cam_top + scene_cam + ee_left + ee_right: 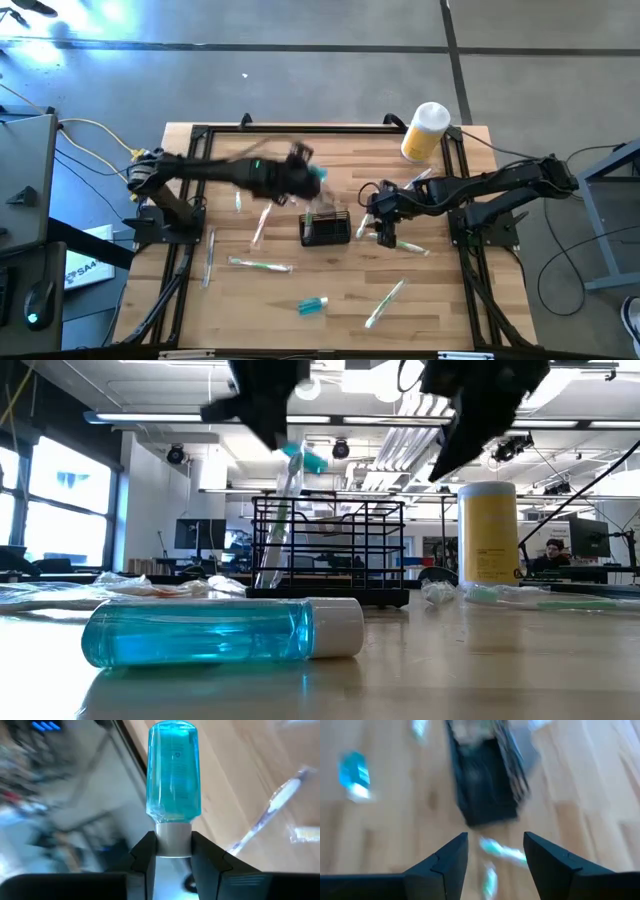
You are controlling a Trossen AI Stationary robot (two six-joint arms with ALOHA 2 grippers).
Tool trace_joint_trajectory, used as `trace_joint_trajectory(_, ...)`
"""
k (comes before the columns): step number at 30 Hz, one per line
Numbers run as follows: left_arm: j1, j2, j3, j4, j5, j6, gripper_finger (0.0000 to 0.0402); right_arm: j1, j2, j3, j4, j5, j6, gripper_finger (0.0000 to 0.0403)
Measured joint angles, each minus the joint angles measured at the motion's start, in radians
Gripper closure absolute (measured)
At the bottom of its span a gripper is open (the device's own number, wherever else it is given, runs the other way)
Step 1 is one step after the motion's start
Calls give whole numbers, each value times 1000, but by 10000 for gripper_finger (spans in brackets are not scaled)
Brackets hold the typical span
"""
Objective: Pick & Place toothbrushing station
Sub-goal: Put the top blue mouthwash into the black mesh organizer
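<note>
The black wire-mesh caddy [325,229] stands on the wooden table near its middle; it also shows in the low view [330,550], where a toothbrush [283,525] leans inside it. My left gripper [305,176] is above the table, just to the far left of the caddy, shut on a small blue bottle [173,770]. My right gripper [377,222] is open and empty, just to the right of the caddy [487,785]. A wrapped toothbrush [502,851] lies on the table below its fingers. My left gripper pinches the blue bottle's white cap [172,840] between its two fingers. The bottle's blue body sticks out beyond the fingertips, in line with the fingers. The bottle is lifted clear of the table and shows above the caddy's height in the low view [303,458].
A second blue bottle [312,305] lies near the table's near edge. Several wrapped toothbrushes lie about, among them one at the left [260,265] and one at the near right [385,302]. A yellow cylinder with a white lid [425,130] stands at the far right.
</note>
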Motion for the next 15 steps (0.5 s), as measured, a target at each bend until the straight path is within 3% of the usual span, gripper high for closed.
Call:
trace_joint_trajectory(6,-241,9,1,22,-129,56,318,0,-2,0,186,-64,-53,219)
trace_joint_trajectory(15,-386,13,0,141,-134,84,318,0,-5,0,360,-62,-46,219)
